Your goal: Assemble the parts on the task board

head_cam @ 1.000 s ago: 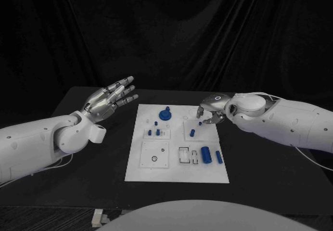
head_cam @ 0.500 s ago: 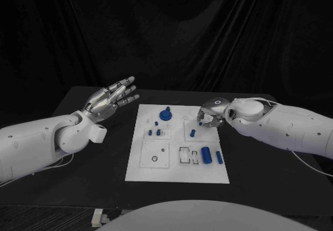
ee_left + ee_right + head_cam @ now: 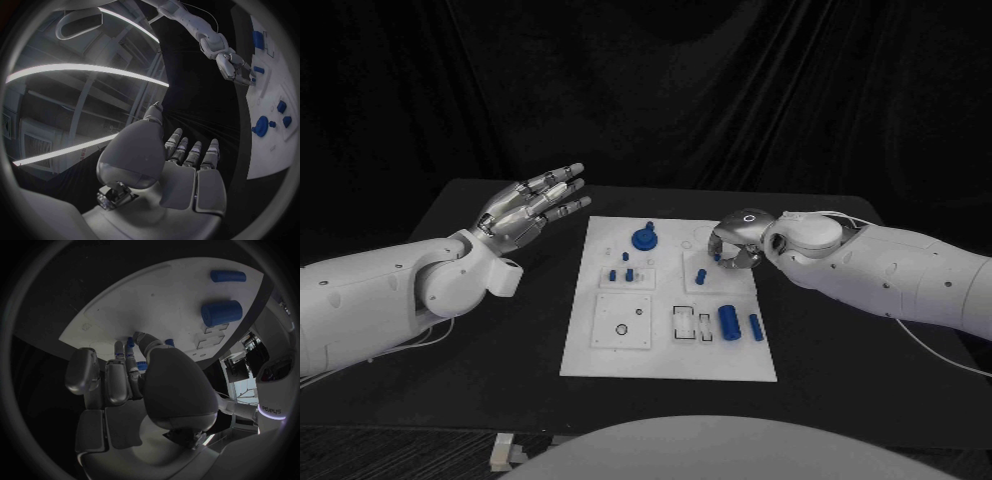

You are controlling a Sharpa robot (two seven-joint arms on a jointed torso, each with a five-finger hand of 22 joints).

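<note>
Our left hand (image 3: 531, 207) hangs raised beside the board (image 3: 668, 355), fingers spread and holding nothing, likely parked clear of the work. On the board's far half stand a round blue knob (image 3: 645, 239) and small pegs (image 3: 625, 272); two blue cylinders (image 3: 740, 324) lie nearer us. Our right hand (image 3: 737, 240) curls over the peg (image 3: 720, 256) at the board's far right; whether it pinches it, we cannot tell. Since a second ago this hand has edged lower and inward; the left is unchanged.

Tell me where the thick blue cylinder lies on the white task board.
In the head view, the thick blue cylinder lies on the white task board, near its right edge, beside a thinner blue cylinder.
</note>
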